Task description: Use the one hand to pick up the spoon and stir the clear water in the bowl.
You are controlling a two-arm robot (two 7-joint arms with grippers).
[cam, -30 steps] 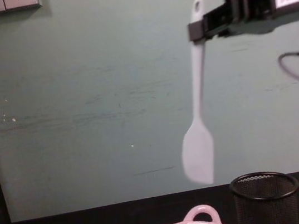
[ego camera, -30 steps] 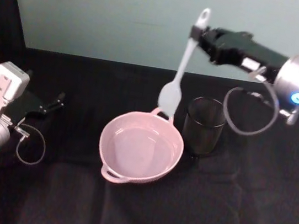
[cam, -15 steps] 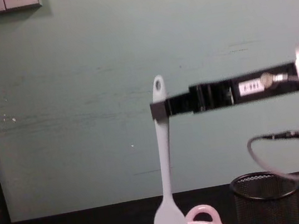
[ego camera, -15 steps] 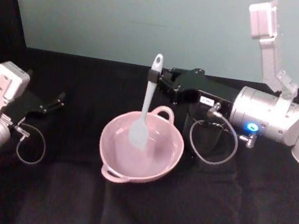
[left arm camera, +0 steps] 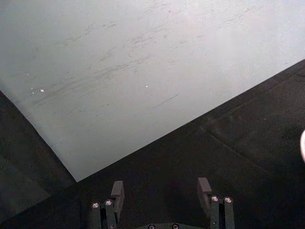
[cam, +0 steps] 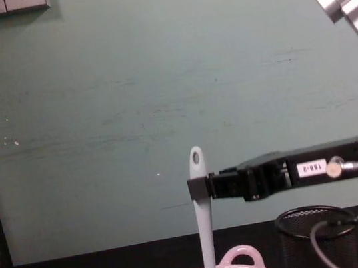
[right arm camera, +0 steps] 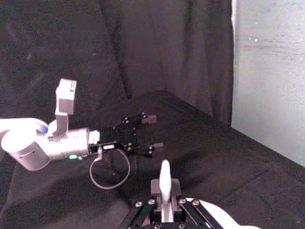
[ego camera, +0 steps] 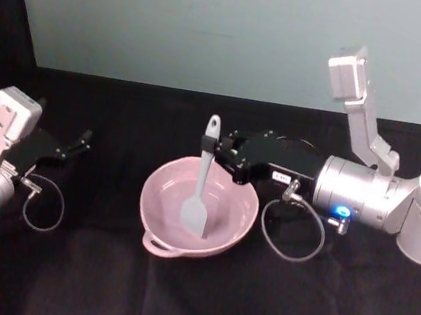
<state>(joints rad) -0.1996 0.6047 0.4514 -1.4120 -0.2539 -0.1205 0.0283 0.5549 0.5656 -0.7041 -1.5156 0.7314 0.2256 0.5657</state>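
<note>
Right end effector (ego camera: 213,148): clamped on the spoon (ego camera: 202,184), just under the oval hole; it reaches in from my right over the bowl (ego camera: 153,242).
Spoon: long axis near upright, hole end up, flat head down inside the bowl, in the water as far as I can judge.
Stir, my plan: slow small circles, head low, off the wall, shaft upright.
Left end effector (left arm camera: 161,191): fingers apart, parked on the table (ego camera: 190,303) at my left.

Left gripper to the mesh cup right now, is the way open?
Probably not. The left gripper sits open far off on the robot's left; the bowl and the right gripper, shut on the spoon over it, lie between it and the mesh cup.
</note>
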